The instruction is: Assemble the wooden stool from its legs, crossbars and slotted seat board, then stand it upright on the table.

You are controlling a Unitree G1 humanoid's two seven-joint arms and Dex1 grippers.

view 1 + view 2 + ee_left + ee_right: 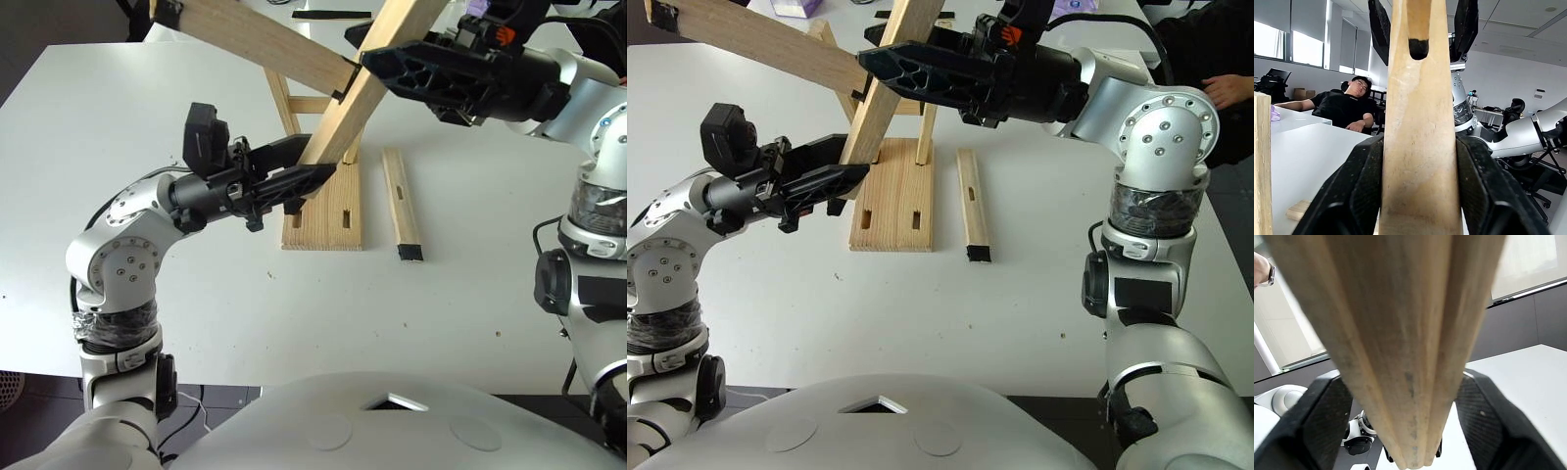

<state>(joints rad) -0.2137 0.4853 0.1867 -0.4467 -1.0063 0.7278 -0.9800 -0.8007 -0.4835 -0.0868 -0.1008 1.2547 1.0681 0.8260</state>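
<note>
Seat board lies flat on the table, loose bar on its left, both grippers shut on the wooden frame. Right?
Not quite: the loose bar lies to the right of the seat board, not its left; the left eye view shows it. The board does lie flat on the table, and the left gripper and right gripper are shut on the wooden frame.

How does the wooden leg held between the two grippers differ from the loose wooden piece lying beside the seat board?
The held leg is raised and tilted; the loose piece lies flat on the table. The held leg is clamped low by the left gripper and higher by the right gripper; the loose piece is untouched. Both are pale wood.
</note>
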